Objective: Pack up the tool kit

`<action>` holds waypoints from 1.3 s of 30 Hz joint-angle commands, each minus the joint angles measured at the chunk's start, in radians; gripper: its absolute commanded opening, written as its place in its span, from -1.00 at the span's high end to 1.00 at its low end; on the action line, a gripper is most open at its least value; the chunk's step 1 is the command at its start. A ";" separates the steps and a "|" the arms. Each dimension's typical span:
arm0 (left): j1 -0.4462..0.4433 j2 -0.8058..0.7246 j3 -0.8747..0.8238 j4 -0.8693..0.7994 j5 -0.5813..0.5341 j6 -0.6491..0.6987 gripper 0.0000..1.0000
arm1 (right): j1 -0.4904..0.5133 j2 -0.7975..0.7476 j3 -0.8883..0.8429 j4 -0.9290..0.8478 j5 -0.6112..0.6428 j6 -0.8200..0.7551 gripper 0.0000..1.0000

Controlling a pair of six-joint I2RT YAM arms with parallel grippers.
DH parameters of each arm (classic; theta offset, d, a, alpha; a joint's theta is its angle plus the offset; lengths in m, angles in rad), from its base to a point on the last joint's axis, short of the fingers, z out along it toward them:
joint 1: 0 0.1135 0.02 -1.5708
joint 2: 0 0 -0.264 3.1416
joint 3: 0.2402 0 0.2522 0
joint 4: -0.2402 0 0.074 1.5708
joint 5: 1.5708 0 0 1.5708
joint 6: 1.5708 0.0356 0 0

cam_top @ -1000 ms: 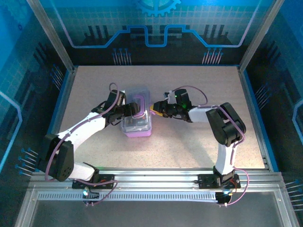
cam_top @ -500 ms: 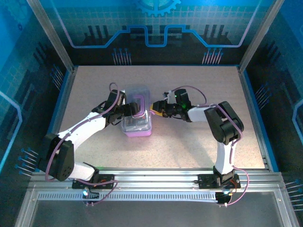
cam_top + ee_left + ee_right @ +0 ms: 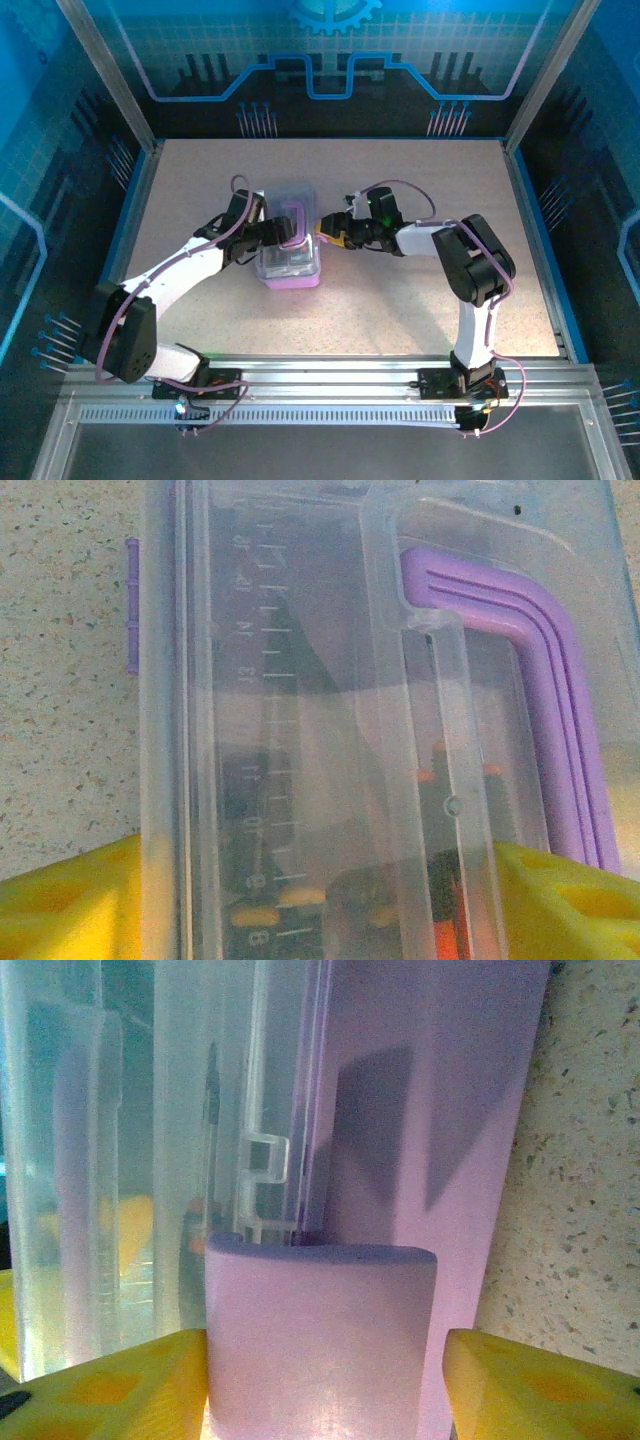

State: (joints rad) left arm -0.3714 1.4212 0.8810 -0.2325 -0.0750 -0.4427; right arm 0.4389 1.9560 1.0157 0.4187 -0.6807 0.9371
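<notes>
We saw the purple case lying flat, its purple handle on the clear lid and screwdrivers dimly visible inside. The left gripper clasped the case from its left side, one yellow finger on the left flank, the other on the lid by the handle. At the case's right side, the right gripper bracketed a purple latch; we could not tell whether it pinched. The speckled table spread out around the case.

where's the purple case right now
In the top view the purple case sits left of centre on the table, flanked by the left gripper and the right gripper.
</notes>
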 commanded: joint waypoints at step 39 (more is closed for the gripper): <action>-0.014 0.120 -0.118 -0.202 0.129 -0.022 0.22 | -0.068 -0.174 -0.050 0.108 -0.100 0.098 -0.16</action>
State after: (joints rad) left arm -0.3714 1.4269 0.8791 -0.2218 -0.0750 -0.4389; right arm 0.4187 1.8446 0.9882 0.5056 -0.7521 1.0321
